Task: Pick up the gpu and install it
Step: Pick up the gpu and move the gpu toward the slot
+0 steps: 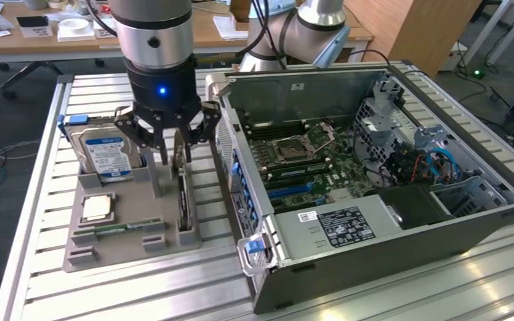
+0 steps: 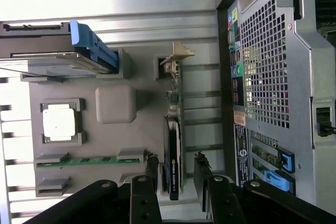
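The gpu [image 1: 184, 200] stands on its long edge in a slot of the grey holder [image 1: 123, 251], beside the computer case. It is a thin dark card with a silver bracket at its far end. My gripper [image 1: 175, 152] hangs straight over the card's far half, open. In the wrist view the two black fingers [image 2: 152, 167] straddle the gpu [image 2: 173, 145], one on each side. A small gap shows on both sides, so nothing is gripped.
On the same holder are a silver hard drive with a blue-white label [image 1: 105, 154], a square processor [image 1: 96, 208] and a green RAM stick [image 1: 118, 229]. The opened computer case [image 1: 391, 221] lies on the exterior view's right, motherboard exposed. Its perforated rear panel [image 2: 268, 66] is close to the card.
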`<state>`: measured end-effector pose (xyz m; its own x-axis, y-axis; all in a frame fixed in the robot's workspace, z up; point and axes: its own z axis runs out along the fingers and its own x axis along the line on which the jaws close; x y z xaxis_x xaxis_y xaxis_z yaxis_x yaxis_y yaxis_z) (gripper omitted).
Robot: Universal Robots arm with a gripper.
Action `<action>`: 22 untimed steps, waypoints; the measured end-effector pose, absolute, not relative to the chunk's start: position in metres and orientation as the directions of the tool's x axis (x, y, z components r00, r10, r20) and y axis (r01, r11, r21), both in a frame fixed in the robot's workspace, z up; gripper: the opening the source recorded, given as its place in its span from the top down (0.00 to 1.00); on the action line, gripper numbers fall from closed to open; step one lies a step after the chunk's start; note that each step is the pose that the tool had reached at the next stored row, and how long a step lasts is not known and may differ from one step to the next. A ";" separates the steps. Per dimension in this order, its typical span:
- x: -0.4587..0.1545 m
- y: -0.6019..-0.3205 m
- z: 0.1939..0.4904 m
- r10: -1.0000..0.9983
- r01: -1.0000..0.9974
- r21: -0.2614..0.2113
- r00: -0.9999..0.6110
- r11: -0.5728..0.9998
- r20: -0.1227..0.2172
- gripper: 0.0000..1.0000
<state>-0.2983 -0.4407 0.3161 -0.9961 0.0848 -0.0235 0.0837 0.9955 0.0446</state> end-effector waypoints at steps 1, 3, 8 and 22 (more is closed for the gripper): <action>-0.298 -0.441 0.315 0.085 0.084 0.045 -0.996 0.995 -0.023 0.58; -0.298 -0.441 0.313 0.085 0.084 0.044 -0.996 0.996 -0.023 0.58; -0.298 -0.441 0.310 0.085 0.084 0.045 -0.996 0.996 -0.023 0.58; -0.298 -0.441 0.298 0.085 0.084 0.045 -0.996 0.996 -0.023 0.58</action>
<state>-0.2984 -0.4407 0.2977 -0.9961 0.0847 -0.0234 0.0836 0.9955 0.0445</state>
